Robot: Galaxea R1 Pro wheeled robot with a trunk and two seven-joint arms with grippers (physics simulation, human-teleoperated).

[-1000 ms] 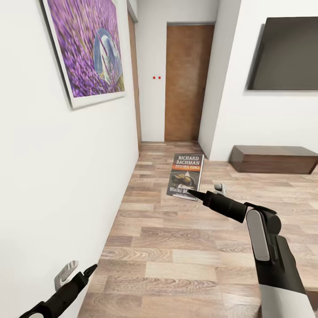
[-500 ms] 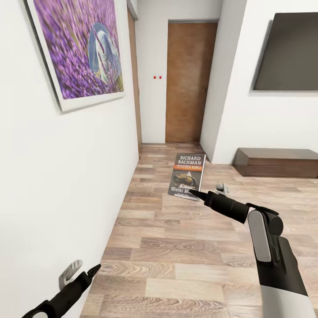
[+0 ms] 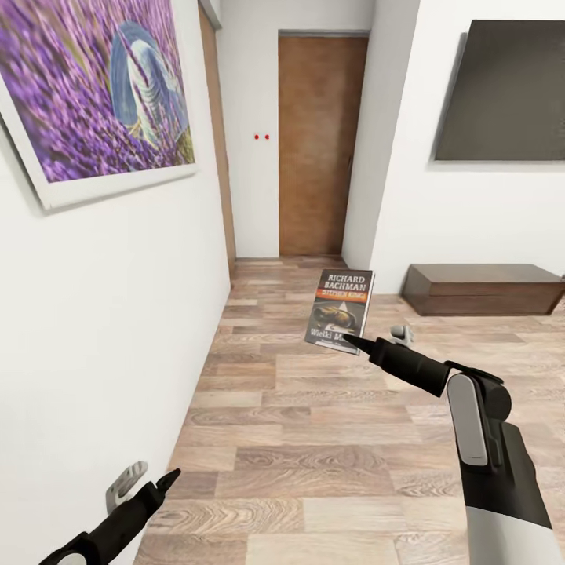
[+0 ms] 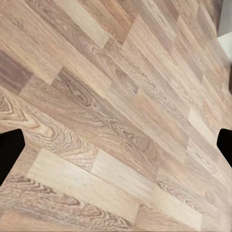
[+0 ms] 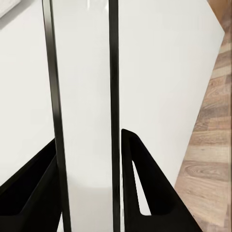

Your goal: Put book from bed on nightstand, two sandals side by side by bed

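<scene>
Bright, even, shadowless, sharp renders

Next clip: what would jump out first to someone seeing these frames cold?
The book, lettered RICHARD BACHMAN, held upright above the wood floor in the right gripper, mid-frame in the head view. Then the big purple-flower painting on the left wall, and the dark screen on the right wall above a low bench cabinet.

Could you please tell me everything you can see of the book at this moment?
The book is a small dark paperback with white "RICHARD BACHMAN" lettering, an orange band beneath it and a cover picture. It is held upright, slightly tilted, cover toward the head camera, above the wood-plank floor. The right gripper pinches its lower edge. In the right wrist view its pale page edge runs between the dark fingers.
</scene>
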